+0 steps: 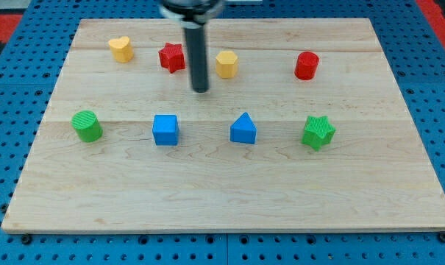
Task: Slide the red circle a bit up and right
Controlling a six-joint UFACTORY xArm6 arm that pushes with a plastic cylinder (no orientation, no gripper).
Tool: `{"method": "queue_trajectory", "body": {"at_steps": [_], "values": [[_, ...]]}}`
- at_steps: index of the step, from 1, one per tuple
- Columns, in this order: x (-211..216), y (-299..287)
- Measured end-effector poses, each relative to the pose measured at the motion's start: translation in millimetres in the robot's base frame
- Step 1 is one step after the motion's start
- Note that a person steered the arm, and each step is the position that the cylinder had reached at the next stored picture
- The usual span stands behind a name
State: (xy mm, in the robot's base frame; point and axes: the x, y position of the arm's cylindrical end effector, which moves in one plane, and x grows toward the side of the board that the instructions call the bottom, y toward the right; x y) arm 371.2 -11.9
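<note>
The red circle [307, 65] stands near the view's top right on the wooden board [229, 191]. My tip [201, 90] rests on the board between the red star [172, 57] and the yellow hexagon [226, 64], slightly below them. It is well to the left of the red circle and touches no block.
A yellow heart [120, 49] sits at the top left. A green circle [86, 126], a blue cube [165, 129], a blue triangle [243, 129] and a green star [318, 132] form a row across the middle. Blue pegboard surrounds the board.
</note>
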Motion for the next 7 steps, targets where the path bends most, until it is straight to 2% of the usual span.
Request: {"method": "queue_trajectory", "body": {"at_steps": [2,3,4,5,6,7], "values": [[-47.7,20.2],[-11.3,58.8],[-4.7,138.8],[-17.6,165.9],[-35.8,172.1],[-36.2,158.4]]}}
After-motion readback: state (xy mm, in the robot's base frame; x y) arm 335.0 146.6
